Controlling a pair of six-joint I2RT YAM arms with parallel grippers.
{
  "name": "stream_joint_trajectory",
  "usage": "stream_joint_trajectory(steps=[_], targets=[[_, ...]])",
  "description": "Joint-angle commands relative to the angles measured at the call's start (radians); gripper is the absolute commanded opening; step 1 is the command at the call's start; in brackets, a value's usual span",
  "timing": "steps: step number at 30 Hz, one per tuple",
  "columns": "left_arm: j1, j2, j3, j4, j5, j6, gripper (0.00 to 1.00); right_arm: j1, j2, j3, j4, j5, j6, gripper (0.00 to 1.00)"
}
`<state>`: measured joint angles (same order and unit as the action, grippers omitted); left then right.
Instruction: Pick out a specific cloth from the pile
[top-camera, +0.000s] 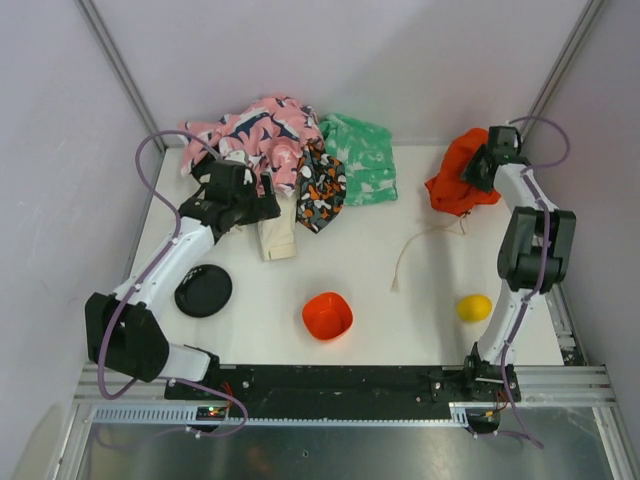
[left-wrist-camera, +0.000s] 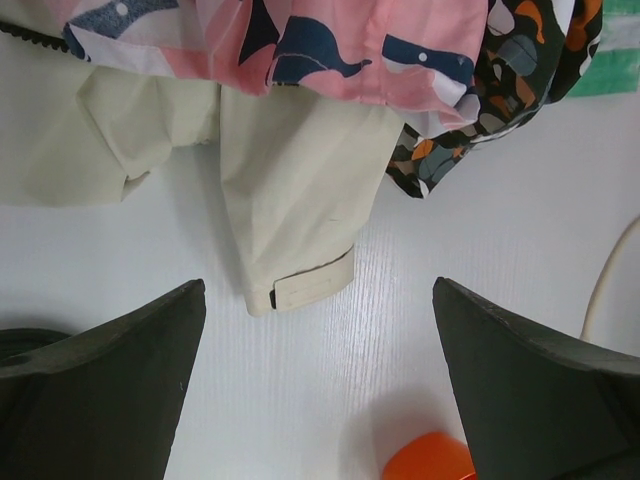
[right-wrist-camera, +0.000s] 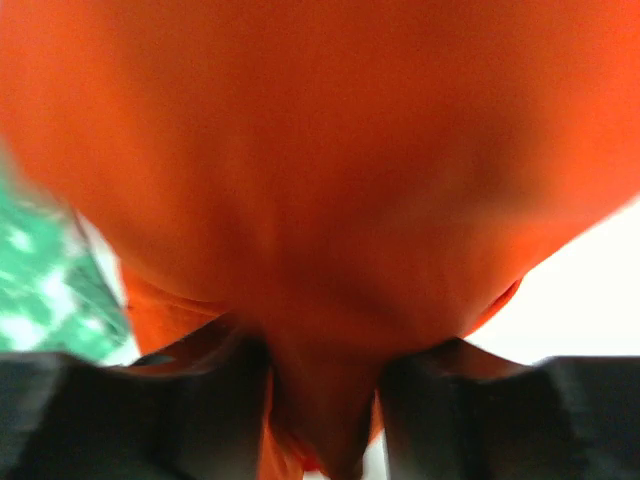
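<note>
A: Top view, where was the cloth (top-camera: 455, 185) seen?
B: It was seen bunched at the far right of the worktop (top-camera: 400, 320), well apart from the pile (top-camera: 290, 150) at the far left. The right tool (top-camera: 482, 165) was placed on it at its right edge.

A: Left tool (top-camera: 265, 205)?
B: It was held over the pile's near edge, by the beige cloth (top-camera: 277, 238). A black dish (top-camera: 203, 290), a red bowl (top-camera: 327, 315), a yellow object (top-camera: 474, 307) and a cord (top-camera: 415, 250) were noted nearer the arms.

A: Left wrist view?
B: The fingers (left-wrist-camera: 120, 380) were seen wide apart with nothing between them, above bare worktop. The beige cloth was seen ahead, overlapped by the whale-print cloth (left-wrist-camera: 330, 50). The patterned cloth (left-wrist-camera: 520, 70) was seen to the right.

A: Right wrist view?
B: The frame was filled by the cloth, blurred. A fold of it was seen running down between the two fingers (right-wrist-camera: 180, 410). Whether it was clamped or slack could not be told. A bit of green cloth (right-wrist-camera: 50, 280) was seen at the left.
</note>
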<state>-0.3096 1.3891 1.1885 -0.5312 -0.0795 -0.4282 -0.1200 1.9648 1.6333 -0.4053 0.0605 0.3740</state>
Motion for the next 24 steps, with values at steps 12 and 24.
stream_joint_trajectory(steps=[12, 24], targets=[[-0.002, -0.178, -0.093, 0.031, 0.07, -0.103, 1.0, 0.007, -0.294, 0.032, -0.21, -0.047, -0.025, 0.99], [-0.002, -0.329, -0.24, 0.032, 0.125, -0.174, 1.0, 0.087, -0.993, -0.622, -0.098, -0.038, 0.089, 0.99]])
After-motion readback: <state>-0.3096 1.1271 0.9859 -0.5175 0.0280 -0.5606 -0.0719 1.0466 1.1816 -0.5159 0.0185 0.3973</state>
